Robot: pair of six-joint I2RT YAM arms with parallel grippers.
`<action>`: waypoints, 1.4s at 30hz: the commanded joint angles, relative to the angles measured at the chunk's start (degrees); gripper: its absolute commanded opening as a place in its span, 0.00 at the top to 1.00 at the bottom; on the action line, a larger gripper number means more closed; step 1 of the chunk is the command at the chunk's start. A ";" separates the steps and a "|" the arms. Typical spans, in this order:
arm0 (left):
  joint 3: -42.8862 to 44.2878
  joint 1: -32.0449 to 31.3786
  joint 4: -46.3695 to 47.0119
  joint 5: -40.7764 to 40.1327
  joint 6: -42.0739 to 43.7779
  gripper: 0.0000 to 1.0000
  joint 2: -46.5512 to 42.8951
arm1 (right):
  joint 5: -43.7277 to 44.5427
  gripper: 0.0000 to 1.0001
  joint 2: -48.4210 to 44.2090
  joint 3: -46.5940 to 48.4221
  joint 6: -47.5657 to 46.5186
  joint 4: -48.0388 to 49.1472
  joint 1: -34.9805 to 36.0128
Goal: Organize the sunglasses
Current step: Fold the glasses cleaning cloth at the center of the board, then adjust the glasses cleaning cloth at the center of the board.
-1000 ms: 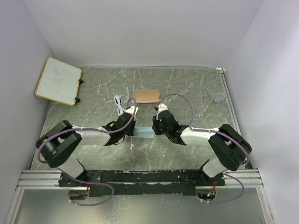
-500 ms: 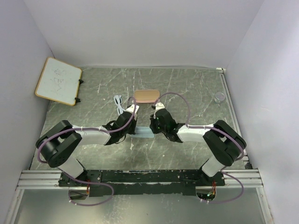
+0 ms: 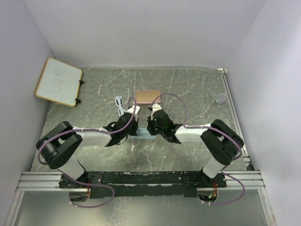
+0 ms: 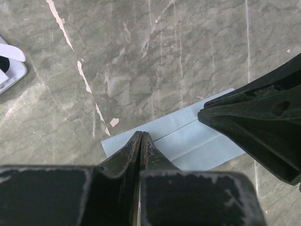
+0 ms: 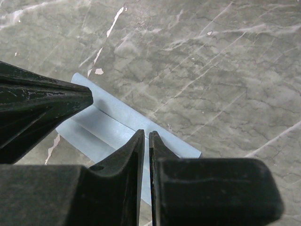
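The sunglasses (image 3: 120,104) lie pale and thin on the marble table, just left of and behind my left gripper (image 3: 135,123). A pink case (image 3: 147,96) sits behind both grippers. A folded pale blue cloth (image 4: 188,141) lies flat between them. My left gripper (image 4: 141,133) is shut, its tips at the cloth's far-left edge; whether it pinches the cloth I cannot tell. My right gripper (image 5: 146,134) stands over the cloth (image 5: 108,125) with its jaws almost together and a blue sliver in the slit. The two grippers' tips nearly meet.
A small whiteboard (image 3: 59,81) leans at the back left. A small clear round thing (image 3: 221,98) sits at the back right by the metal rail (image 3: 230,108). Pale walls enclose the table on three sides.
My right gripper has slid left toward the left gripper, and less of the cloth shows between them. The left gripper's jaws have closed.
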 commanded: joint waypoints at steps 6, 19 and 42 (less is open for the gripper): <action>-1.08 -1.45 2.57 1.48 -1.60 0.87 1.15 | 0.16 0.90 2.33 1.77 0.12 1.40 1.81; -0.28 -1.58 2.23 0.96 -2.08 0.93 3.83 | 0.47 0.90 1.69 1.22 0.72 0.55 3.09; 0.07 -1.58 1.71 0.76 -1.91 0.93 3.77 | -1.45 0.90 -5.29 -3.30 2.67 -3.42 4.53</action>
